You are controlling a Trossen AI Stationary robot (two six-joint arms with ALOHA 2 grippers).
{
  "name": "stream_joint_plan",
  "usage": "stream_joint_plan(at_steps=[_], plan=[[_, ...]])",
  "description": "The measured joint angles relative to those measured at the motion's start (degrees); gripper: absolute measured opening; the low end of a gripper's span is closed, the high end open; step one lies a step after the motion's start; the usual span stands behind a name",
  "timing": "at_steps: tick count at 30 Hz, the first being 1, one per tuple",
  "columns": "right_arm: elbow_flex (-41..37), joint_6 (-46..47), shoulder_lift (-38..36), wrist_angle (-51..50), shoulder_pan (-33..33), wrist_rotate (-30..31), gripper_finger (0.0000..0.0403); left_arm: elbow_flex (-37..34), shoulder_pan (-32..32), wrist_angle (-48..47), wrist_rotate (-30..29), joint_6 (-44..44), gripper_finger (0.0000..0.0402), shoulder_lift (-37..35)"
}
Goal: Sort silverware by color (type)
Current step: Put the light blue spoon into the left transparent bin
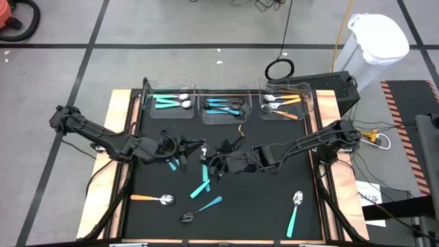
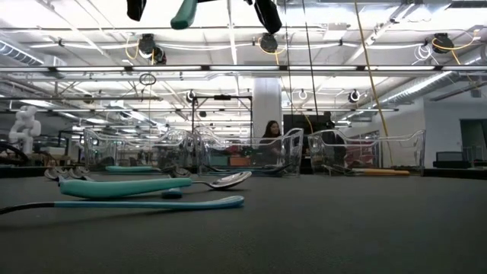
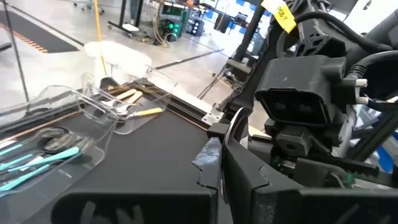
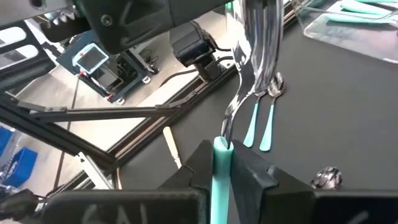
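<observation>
Both arms meet over the middle of the black table point(image 1: 274, 199). Right gripper point(image 4: 222, 163) is closed on a teal spoon point(image 4: 221, 174), held up in the air. Left gripper point(image 3: 219, 163) is closed on the spoon's shiny metal end, w/ the thin edge between its fingers. Other silverware lies on the table & in 3 clear bins point(image 1: 226, 106) at the back
</observation>
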Motion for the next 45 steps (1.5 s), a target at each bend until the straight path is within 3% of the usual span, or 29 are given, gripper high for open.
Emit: stream_joint_plan(at_steps=[4, 8, 11, 15, 18, 22, 25, 28, 31, 39, 43, 45], plan=[[0.0, -0.51, 0.0, -0.09, -1.12, -1.51, 0.0027, 0.02, 0.71, -0.07, -0.07, -0.24, 0.0021, 0.0], [0.0, -1.69, 0.0, 0.04, -2.29, -1.49, 0.0027, 0.02, 1.55, -0.27, -0.47, -0.26, 0.0053, -0.06], [0.0, -2.69, -0.82, 0.3, -3.25, -0.57, 0.0027, 0.01, 1.79, -1.61, -0.77, -0.46, 0.0092, -0.83], [0.0, -4.93, -3.18, 2.44, -4.42, 6.07, 0.0027, 0.02, 1.75, -4.02, -2.8, -0.3, 0.0158, -3.11], [0.0, -9.24, -4.41, 7.46, -5.72, 5.74, 0.0027, 0.02, 2.41, -6.84, -3.29, -0.28, 0.0209, -4.92], [0.01, -11.69, -5.03, 12.16, -8.45, -1.02, 0.0027, 0.02, 5.79, -6.88, 8.53, 1.21, 0.0257, -5.44], [0.02, -11.69, -5.0, 13.2, -10.61, -4.91, 0.0027, 0.02, 8.8, -7.06, 17.54, 1.22, 0.0268, -4.68], [0.02, -12.16, -4.98, 13.75, -12.36, -7.13, 0.0027, 0.02, 10.84, -7.43, 19.45, 1.4, 0.0259, -4.24], [0.02, -12.45, -4.98, 13.81, -13.75, -9.22, 0.0027, 0.02, 13.03, -7.13, 19.45, 1.89, 0.0224, -4.37], [0.02, -15.04, -4.98, 12.97, -17.43, -16.4, 0.003, 0.02, 18.2, -7.42, 20.08, 7.4, 0.0045, -4.63], [0.04, -12.47, -4.98, 10.22, -19.6, -17.74, 0.0088, 0.02, 21.38, -8.33, 19.4, 14.31, 0.0044, -4.63], [0.04, -12.53, -5.04, 7.31, -20.67, -17.98, 0.0128, 0.02, 23.05, -10.23, 15.56, 19.32, 0.0044, -4.8]])
